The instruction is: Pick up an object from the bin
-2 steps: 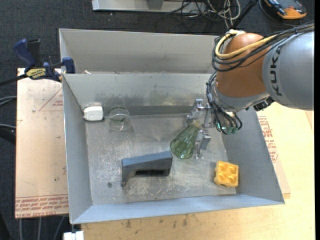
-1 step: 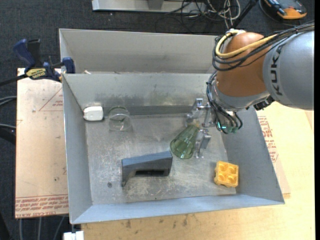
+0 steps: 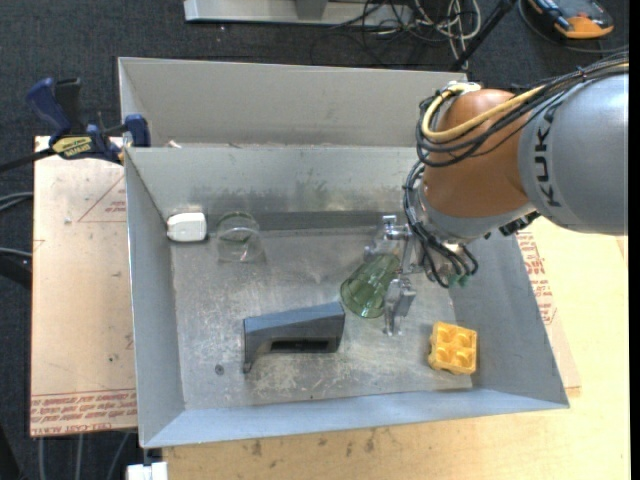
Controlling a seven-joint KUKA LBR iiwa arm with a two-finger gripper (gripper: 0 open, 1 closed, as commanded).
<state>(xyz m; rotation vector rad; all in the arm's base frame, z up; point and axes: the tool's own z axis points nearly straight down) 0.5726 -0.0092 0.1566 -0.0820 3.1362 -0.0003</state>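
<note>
Claw (image 3: 396, 273): fingers well parted, low in the bin (image 3: 150, 268).
Green see-through cup (image 3: 365, 290): lying on its side, partly between the fingers (whether it is gripped is unclear).
Yellow block (image 3: 452, 348): near, lower right.
Grey bracket (image 3: 293, 332): lower left.
Clear cup (image 3: 238, 238), white lump (image 3: 187, 226): well apart, upper left.

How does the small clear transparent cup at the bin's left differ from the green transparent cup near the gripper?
Colour: the clear transparent cup is colourless; the green transparent cup is tinted green.
Pose: the clear cup seems upright; the green cup lies tilted.
Place: the clear cup sits beside a small white object, apart from the gripper; the green cup is right by it.
Both are see-through.
</note>
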